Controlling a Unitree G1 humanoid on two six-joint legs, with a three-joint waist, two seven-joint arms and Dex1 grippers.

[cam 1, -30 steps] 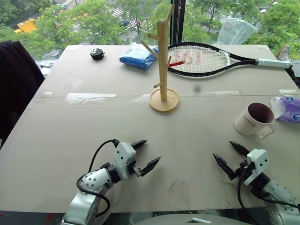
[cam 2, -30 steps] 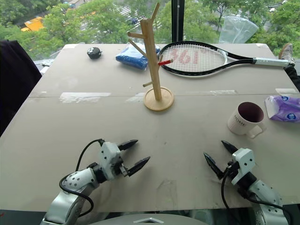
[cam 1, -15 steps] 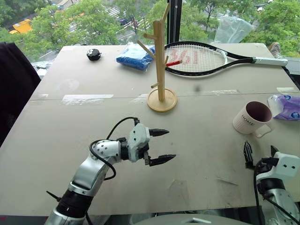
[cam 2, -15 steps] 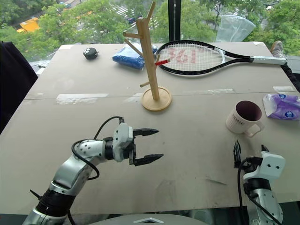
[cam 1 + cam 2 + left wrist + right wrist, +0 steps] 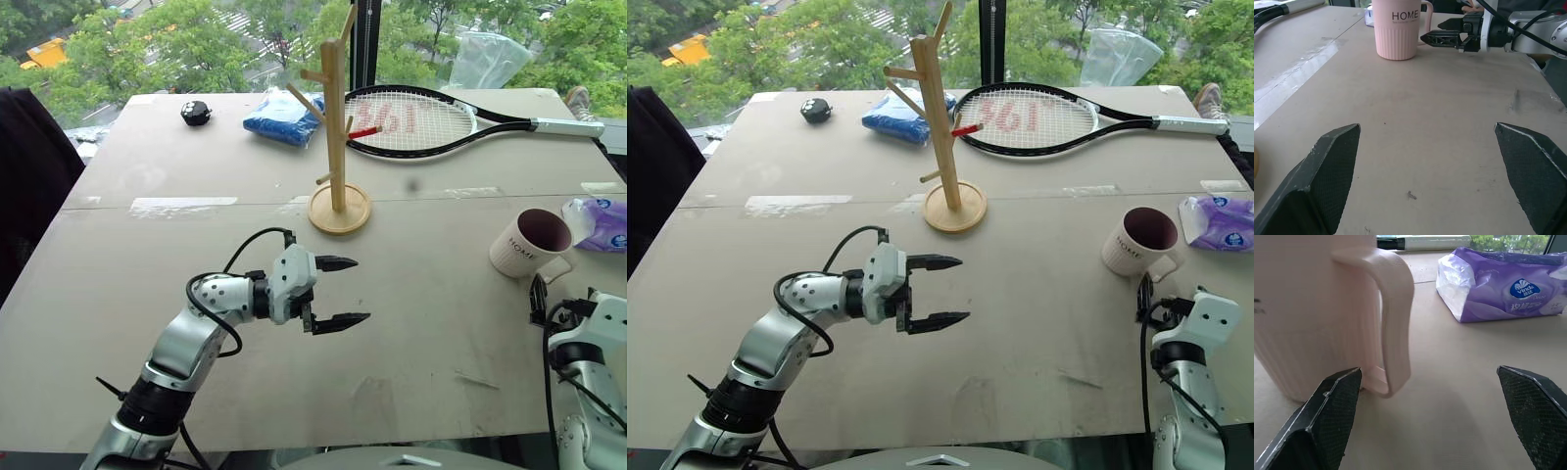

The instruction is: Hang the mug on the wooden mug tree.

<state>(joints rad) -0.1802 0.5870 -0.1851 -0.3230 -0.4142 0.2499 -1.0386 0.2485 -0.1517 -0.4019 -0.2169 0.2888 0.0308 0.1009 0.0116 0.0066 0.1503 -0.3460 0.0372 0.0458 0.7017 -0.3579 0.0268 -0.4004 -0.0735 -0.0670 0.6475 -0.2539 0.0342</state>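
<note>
- Right gripper: jaws spread wide, empty, low over the surface at its near right edge, pointing at the mug.
- The mug stands upright on the surface just ahead of the right gripper, not touched. Its loop handle faces the gripper and lines up nearer one finger than the middle of the gap. "HOME" lettering reads on the side turned toward the left arm.
- A purple tissue pack lies just beyond the mug, further to the right gripper's outer side.
- Left gripper: jaws open, holding nothing, raised above the surface mid-table, pointing sideways toward the mug and the right gripper, well apart from both.
- The wooden mug tree stands upright on its disc base beyond the left gripper, pegs bare, well apart from the mug.
- Behind the tree: a tennis racket, a blue cloth bundle, a small black object.
</note>
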